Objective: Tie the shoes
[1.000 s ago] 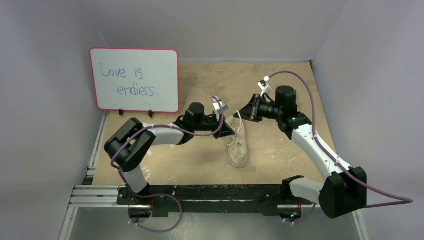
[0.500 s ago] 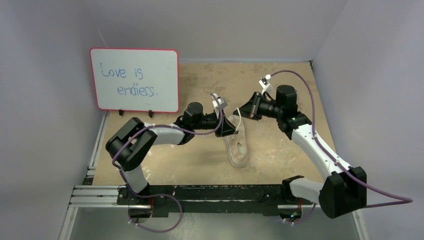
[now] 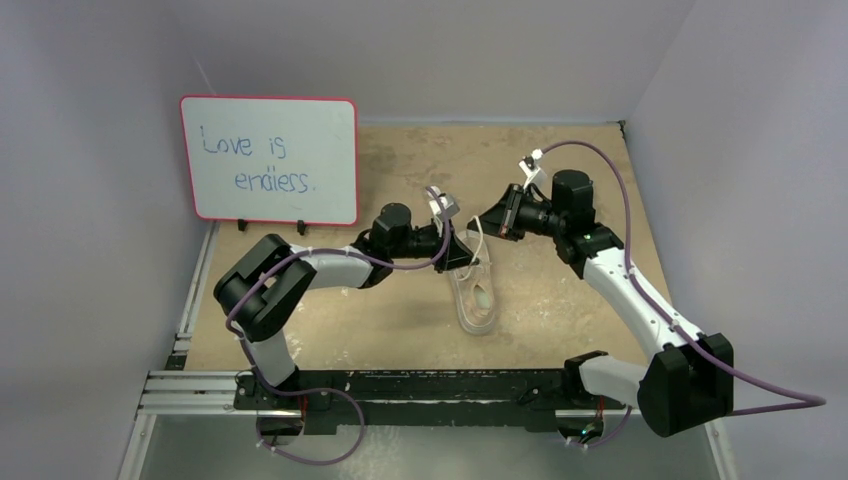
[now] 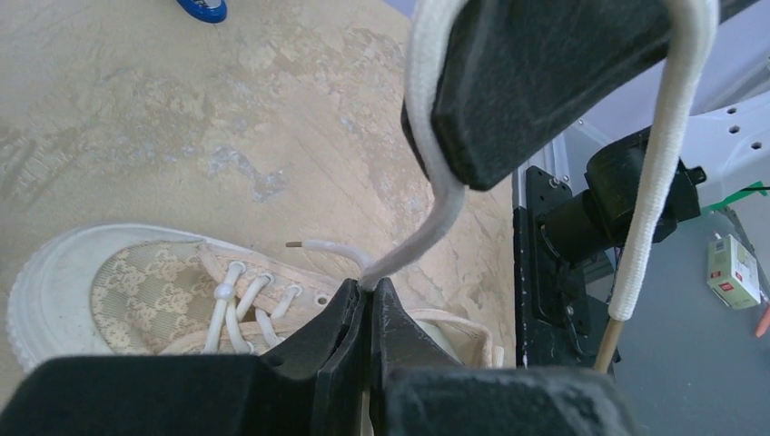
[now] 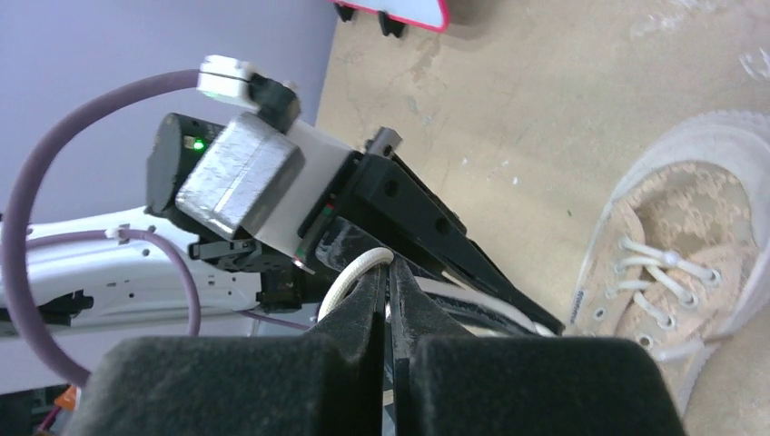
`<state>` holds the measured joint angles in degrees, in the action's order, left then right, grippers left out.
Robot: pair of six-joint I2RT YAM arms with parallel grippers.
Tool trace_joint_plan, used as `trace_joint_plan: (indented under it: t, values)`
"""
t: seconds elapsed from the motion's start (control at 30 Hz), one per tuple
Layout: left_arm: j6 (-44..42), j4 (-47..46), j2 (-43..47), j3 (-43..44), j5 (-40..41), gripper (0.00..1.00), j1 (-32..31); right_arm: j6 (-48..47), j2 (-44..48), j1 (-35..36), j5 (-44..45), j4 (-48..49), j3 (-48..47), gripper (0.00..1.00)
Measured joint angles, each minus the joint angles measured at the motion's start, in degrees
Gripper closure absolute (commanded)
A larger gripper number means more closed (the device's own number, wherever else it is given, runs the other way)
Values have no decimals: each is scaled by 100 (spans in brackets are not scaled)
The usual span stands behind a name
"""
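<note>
One sneaker (image 3: 478, 302), one whiteboard (image 3: 270, 160), two arms: left arm (image 3: 320, 268), right arm (image 3: 627, 285).

Setting: a robotics lab test cell.

Evidence noted:
- My two arms were bolted to a black base bar (image 3: 430, 385), which was mounted on an aluminium rail (image 3: 190, 385) at the near edge of a worn, stained tan tabletop (image 3: 570, 150).
- Plain grey panels (image 3: 90, 260) closed the cell in on the left, back and right.
- Purple cable (image 5: 136, 86) ran exposed along my links.
- A block wrapped in silver tape (image 5: 250, 173) sat behind my left end effector (image 5: 534, 313), with a green indicator lit beside it.
- A red-framed whiteboard (image 3: 268, 158) stood at the back left. It was handwritten in blue marker: "Love is endless."
</note>
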<state>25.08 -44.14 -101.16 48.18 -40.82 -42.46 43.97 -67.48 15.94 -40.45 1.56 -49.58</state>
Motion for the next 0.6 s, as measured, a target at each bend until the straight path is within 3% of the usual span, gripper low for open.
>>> trace_joint_plan:
  t: [0.37, 0.6]
  values:
    - [-647, 874, 37, 109, 269, 100, 0, -1126, -492, -446, 599, -2076, -756, 100]
    - [-868, 1165, 188, 109, 319, 100, 0, -2168, -1049, -710, 151, -3049, -765, 100]
